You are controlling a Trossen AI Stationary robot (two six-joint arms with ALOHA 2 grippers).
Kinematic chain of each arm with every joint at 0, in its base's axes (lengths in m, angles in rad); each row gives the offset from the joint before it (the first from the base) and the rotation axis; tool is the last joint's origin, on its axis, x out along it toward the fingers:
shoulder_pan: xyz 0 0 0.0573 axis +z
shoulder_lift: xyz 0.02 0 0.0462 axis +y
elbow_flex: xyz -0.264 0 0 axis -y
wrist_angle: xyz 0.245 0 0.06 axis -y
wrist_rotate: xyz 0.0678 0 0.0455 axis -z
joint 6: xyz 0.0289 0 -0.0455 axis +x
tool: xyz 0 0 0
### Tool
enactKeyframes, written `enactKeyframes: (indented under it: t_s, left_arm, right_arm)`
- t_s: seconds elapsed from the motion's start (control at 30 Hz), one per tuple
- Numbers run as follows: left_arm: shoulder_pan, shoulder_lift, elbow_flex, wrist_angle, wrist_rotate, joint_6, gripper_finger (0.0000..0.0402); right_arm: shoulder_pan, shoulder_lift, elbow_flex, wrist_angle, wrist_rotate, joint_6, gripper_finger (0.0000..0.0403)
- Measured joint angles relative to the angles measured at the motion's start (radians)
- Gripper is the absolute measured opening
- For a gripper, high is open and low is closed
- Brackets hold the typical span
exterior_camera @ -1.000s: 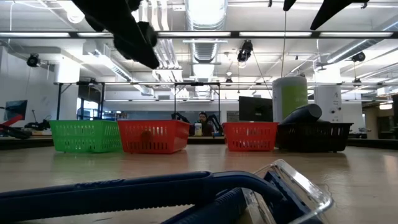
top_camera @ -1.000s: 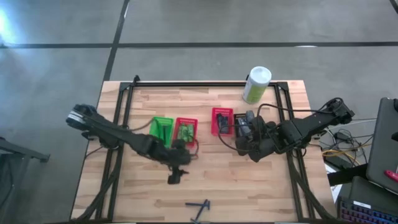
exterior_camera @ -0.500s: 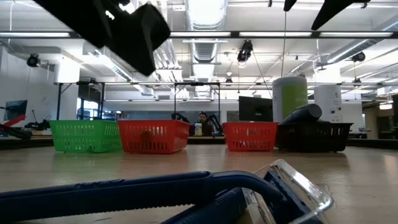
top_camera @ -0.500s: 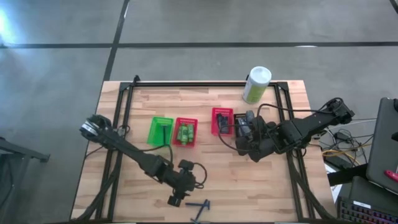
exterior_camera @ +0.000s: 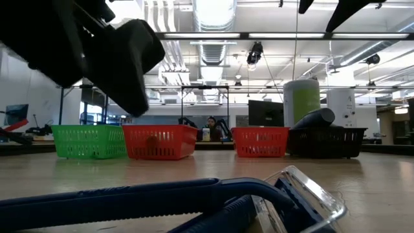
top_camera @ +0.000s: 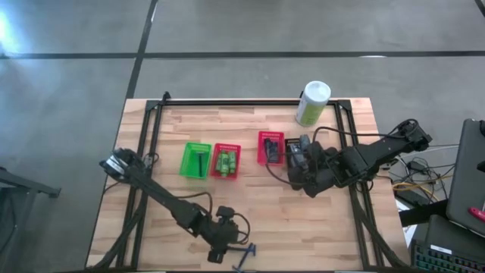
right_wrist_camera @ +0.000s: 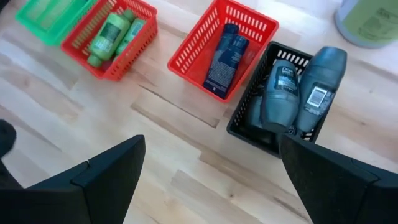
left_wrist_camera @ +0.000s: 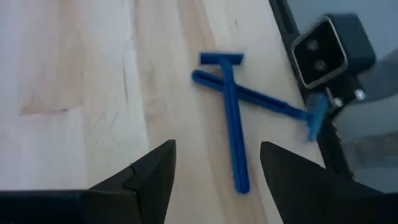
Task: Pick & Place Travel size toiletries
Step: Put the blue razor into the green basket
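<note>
Two razors (left_wrist_camera: pixel 233 118): blue, thin, T-shaped, crossed over each other on the bare wood; you find them at the lower centre of the high view.
Left gripper (left_wrist_camera: pixel 214 180): your fingers stand spread apart, empty, poised just before the razors.
Right gripper (right_wrist_camera: pixel 208 180): fingers parted, holding nothing, right of centre in the high view above the black basket (right_wrist_camera: pixel 249 134).
Grey containers (right_wrist_camera: pixel 308 90): rounded, lying in that black basket.
Green bottles (right_wrist_camera: pixel 109 34): in a red basket (right_wrist_camera: pixel 118 65).

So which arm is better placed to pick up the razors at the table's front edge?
The left. Its pincer is open, right over the two crossed razors. The right pincer waits by the baskets, far off.
</note>
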Motion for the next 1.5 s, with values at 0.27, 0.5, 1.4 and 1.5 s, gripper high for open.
enactKeyframes:
  t_s: [0.27,0.5,1.4,1.5]
  left_arm:
    - [-0.007,0.053,0.062,0.037,-0.021,-0.009,0.0238]
    - [-0.024,0.199,0.169,-0.014,-0.018,-0.009,0.0235]
    - [-0.015,0.273,0.297,-0.116,-0.095,-0.048,0.0034]
    - [-0.009,0.264,0.312,-0.137,-0.096,-0.073,0.0034]
  right_arm:
    - [0.002,0.0,0.0,0.001,-0.068,-0.147,0.0368]
    - [0.002,0.0,0.0,-0.024,-0.07,-0.221,0.0368]
    - [0.002,-0.003,0.0,-0.049,-0.067,-0.288,0.0368]
    - [0.002,-0.004,0.0,-0.049,-0.067,-0.293,0.0368]
